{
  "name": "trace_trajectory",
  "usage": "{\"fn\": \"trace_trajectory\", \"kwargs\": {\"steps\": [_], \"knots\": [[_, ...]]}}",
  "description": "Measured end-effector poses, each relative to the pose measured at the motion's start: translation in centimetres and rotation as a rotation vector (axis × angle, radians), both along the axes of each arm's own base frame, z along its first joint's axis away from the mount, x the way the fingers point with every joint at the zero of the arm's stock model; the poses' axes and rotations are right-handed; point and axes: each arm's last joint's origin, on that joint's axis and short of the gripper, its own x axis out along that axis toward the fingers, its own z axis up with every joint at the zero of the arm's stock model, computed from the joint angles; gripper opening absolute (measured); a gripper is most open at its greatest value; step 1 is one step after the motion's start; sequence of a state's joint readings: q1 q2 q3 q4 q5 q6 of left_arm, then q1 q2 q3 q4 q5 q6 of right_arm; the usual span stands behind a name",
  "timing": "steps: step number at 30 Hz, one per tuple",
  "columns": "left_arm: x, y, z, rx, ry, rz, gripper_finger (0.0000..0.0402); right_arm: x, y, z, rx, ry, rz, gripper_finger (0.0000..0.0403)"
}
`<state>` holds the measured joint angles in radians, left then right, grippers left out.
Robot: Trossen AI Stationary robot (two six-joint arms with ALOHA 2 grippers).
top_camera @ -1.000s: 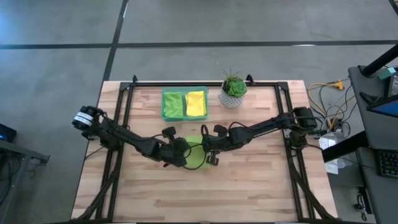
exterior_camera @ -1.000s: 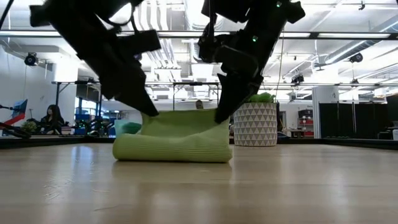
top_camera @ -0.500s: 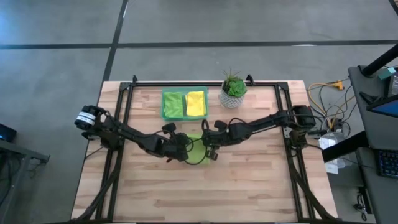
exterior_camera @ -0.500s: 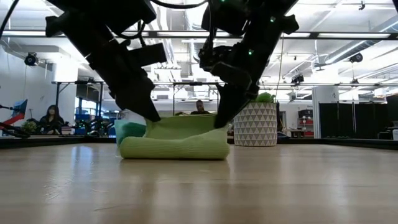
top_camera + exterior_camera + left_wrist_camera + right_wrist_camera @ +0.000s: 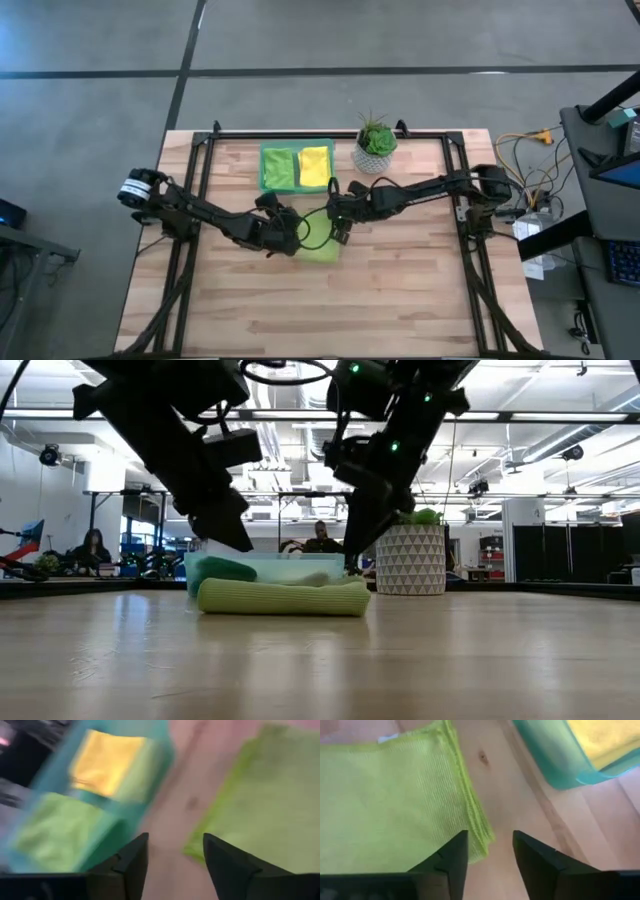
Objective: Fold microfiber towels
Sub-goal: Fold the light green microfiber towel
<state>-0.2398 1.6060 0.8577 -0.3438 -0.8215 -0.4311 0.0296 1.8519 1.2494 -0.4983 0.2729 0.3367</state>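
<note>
Your left gripper (image 5: 292, 238) and right gripper (image 5: 338, 232) both hang open and empty just over the folded lime towel (image 5: 318, 249), lying flat between and below them, apparently released so the fold stays put.

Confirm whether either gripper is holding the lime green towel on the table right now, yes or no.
No: the lime green towel lies flat on the table, and the left gripper and right gripper both stand open with nothing between their fingers.

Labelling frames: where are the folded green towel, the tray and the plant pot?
Folded green towel (image 5: 283, 598), low view, middle of its front fold.
Tray (image 5: 265, 168), high view, left rim.
Plant pot (image 5: 410, 560), low view, patterned side.
</note>
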Motion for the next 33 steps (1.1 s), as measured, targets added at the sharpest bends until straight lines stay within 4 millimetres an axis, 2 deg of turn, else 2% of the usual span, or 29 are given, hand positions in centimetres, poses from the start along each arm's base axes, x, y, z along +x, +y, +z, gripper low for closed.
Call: {"fn": "trace_trajectory", "kwargs": {"steps": [4,7,10,16,20,24,29,33], "knots": [[0.0,-0.4,0.5,-0.201,-0.004,-0.086,0.0178,-1.0,0.8,0.8,0.048,-0.032,0.041,0.0169],[0.0,-0.8,0.7,-0.341,-0.004,-0.134,0.0173,-2.4,2.3,0.6,0.112,-0.047,0.099,0.0174],[-0.2,-1.2,1.1,-0.459,-0.051,-0.112,0.0160,-4.0,4.0,-0.1,0.210,-0.115,0.132,0.0175],[-1.0,-2.7,3.7,-0.552,-0.218,-0.107,0.0126,-7.2,7.1,0.3,0.385,-0.361,0.151,0.0176],[-1.7,-3.9,5.9,-0.591,-0.323,-0.182,0.0108,-8.8,7.7,1.4,0.436,-0.495,0.184,0.0176],[-2.6,-5.0,7.1,-0.619,-0.361,-0.242,0.0098,-9.6,7.4,2.2,0.397,-0.525,0.230,0.0176],[-2.9,-5.6,7.2,-0.579,-0.313,-0.353,0.0096,-9.6,7.0,2.8,0.186,-0.552,0.347,0.0176],[-2.5,-5.7,7.7,-0.580,-0.362,-0.388,0.0095,-8.7,6.7,4.1,0.145,-0.665,0.276,0.0176]]}}
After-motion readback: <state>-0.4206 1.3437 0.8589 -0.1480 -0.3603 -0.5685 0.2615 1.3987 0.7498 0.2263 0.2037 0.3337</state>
